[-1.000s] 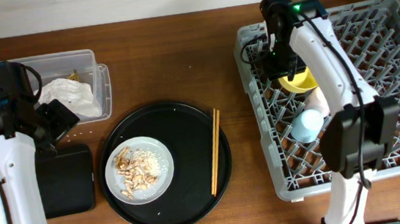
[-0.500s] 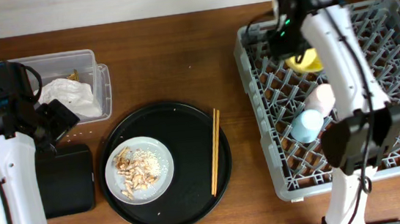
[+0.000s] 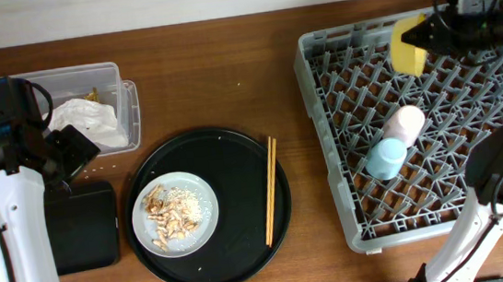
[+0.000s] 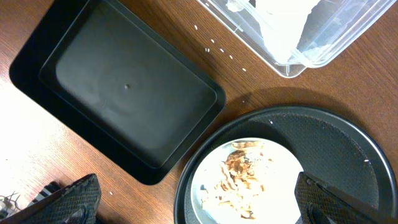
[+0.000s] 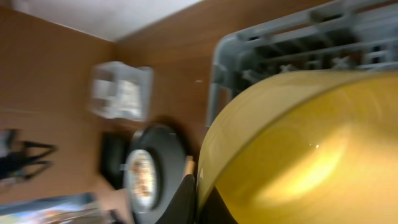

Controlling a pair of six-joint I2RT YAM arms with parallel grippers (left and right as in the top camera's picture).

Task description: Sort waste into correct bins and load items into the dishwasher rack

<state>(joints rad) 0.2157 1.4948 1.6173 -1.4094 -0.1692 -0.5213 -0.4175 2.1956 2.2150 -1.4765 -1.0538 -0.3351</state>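
**Right gripper** (image 3: 428,35): jaws were closed on the rim of the yellow bowl (image 3: 407,47), which was tipped on edge over the far side of the dishwasher rack (image 3: 349,196).

**Pink bowl** (image 3: 403,126), **light-blue bowl** (image 3: 385,158): both were in the rack, touching each other, apart from the right jaws.

**Left gripper** (image 4: 202,202): jaws were spread fully wide and held nothing.

**Grey plate** (image 4: 280,168) with food scraps (image 4: 239,180): it showed in the gap between the left fingertips, on the round black tray (image 4: 348,143).

**Flat black tray** (image 4: 124,93): ahead of the left jaws, off to one finger's side.

**Clear box** (image 4: 298,37) with napkin (image 4: 280,25): farther ahead of the left jaws.

**Chopsticks** (image 3: 270,190): on the round tray, well apart from both jaws.
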